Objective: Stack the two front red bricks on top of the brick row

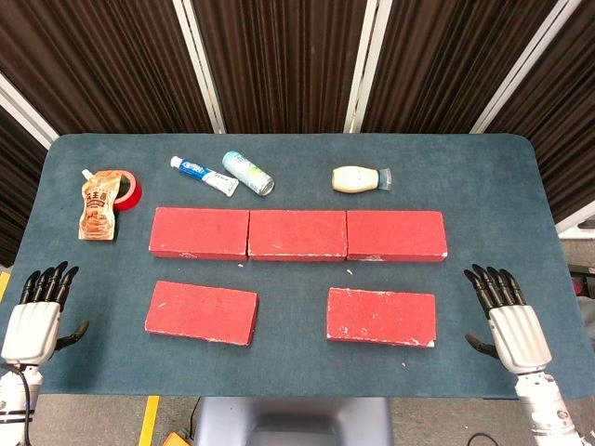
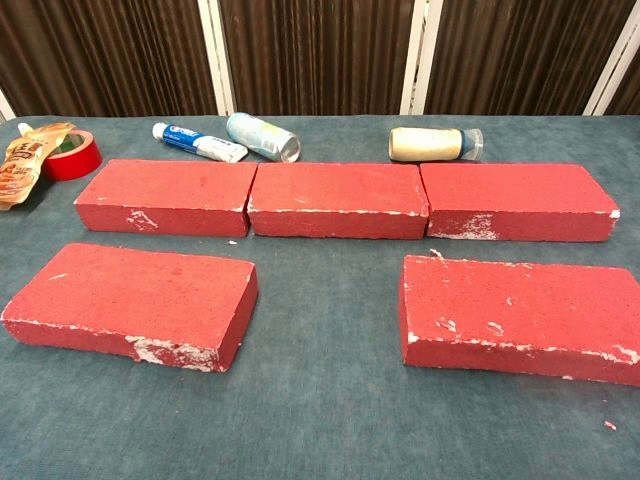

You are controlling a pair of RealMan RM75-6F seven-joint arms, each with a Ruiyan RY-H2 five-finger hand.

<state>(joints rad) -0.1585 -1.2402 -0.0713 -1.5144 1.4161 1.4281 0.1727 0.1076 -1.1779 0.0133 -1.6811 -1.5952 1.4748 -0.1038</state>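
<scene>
Red front-right brick (image 2: 520,318) edge-cropped, chest view

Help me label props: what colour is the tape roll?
Red tape roll, clearest in the chest view.

Two front bricks (image 1: 202,312) (image 1: 381,317) flat before row (image 1: 297,234); left hand (image 1: 37,311), right hand (image 1: 509,318) empty, fingers spread.

Along the blue table's (image 1: 297,390) far side: sauce pouch (image 1: 97,209) overlapping red tape roll (image 1: 126,189), toothpaste tube (image 1: 204,176), lying can (image 1: 247,173), cream bottle (image 1: 361,178).
</scene>
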